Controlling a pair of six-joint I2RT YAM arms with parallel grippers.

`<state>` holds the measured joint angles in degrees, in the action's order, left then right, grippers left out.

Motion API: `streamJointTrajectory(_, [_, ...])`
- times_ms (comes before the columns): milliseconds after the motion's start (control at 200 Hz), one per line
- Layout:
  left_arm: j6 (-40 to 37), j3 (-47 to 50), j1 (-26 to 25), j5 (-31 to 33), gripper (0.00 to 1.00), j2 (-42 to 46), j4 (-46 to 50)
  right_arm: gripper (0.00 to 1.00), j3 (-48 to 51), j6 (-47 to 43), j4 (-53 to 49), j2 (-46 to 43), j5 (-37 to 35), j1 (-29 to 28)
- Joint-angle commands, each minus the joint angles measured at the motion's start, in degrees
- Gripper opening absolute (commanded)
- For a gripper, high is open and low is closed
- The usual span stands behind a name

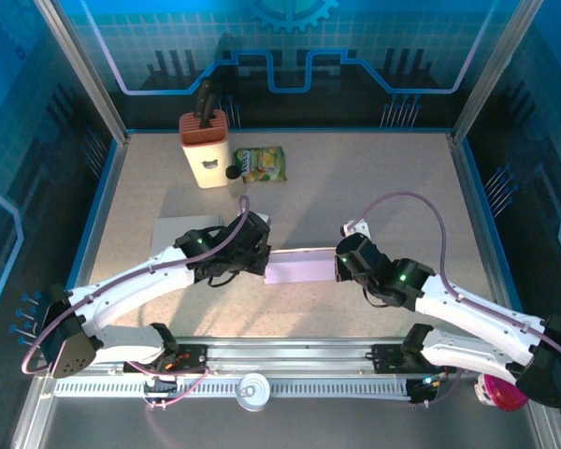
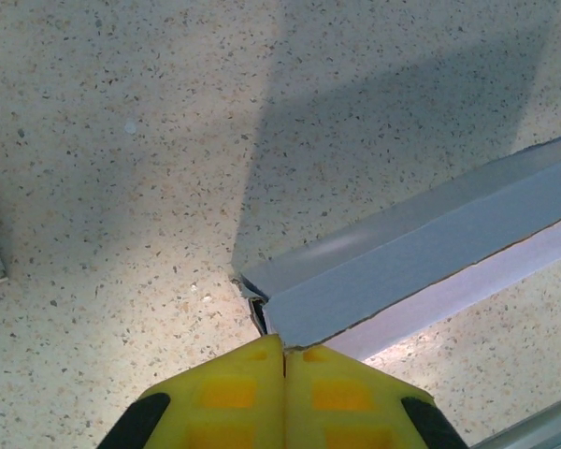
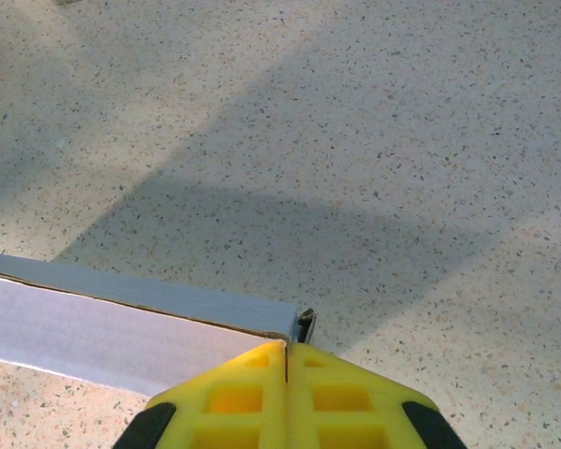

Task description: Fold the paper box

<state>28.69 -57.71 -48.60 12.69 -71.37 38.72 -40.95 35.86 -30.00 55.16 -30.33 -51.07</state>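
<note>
Left end effector [image 2: 283, 354] and right end effector [image 3: 286, 354] are both pinched narrow on opposite ends of the paper box [image 1: 299, 269], likely clamping its thin end walls to steady it for folding. Box is held up over the middle of the table [image 1: 374, 178], between the arms. Farther back: orange-topped holder [image 1: 206, 150], snack packet [image 1: 260, 165].

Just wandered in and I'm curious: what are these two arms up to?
They are working on a partly folded paper box held over the middle of the table. The left gripper is pinched shut on its left end, the right gripper on its right end. It is not yet a finished box.
</note>
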Motion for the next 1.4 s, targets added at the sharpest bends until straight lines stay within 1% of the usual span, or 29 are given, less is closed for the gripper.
streamJointTrajectory(0, [3.12,-1.75,-0.71,-1.05,0.06,-0.7,-1.43,0.0,-1.29,0.97,-0.14,0.39,0.95,-1.54])
streamJointTrajectory(295, [6.13,0.35,-0.88,-0.65,0.05,0.53,-4.9,0.0,-1.24,1.23,-0.08,0.48,0.73,-1.65])
streamJointTrajectory(520, [7.82,0.04,-0.88,-2.41,0.05,-0.28,-5.48,0.0,-1.42,1.23,0.1,1.04,0.98,-1.65])
streamJointTrajectory(800, [6.58,0.31,-0.82,-1.18,0.05,-0.7,-4.59,0.0,-1.15,1.15,0.13,0.65,0.82,-1.67])
streamJointTrajectory(1041, [4.54,5.3,-1.05,-0.38,0.03,1.51,-10.5,0.0,-0.58,0.7,1.21,0.91,1.13,-1.67])
streamJointTrajectory(1246, [2.83,8.04,-2.78,2.56,0.02,2.91,-13.23,0.0,-0.02,0.84,1.35,0.83,1.08,-1.66])
streamJointTrajectory(1391, [2.39,9.02,-5.19,6.87,0.02,2.81,-12.87,0.0,0.34,1.32,0.92,0.59,0.73,-1.62])
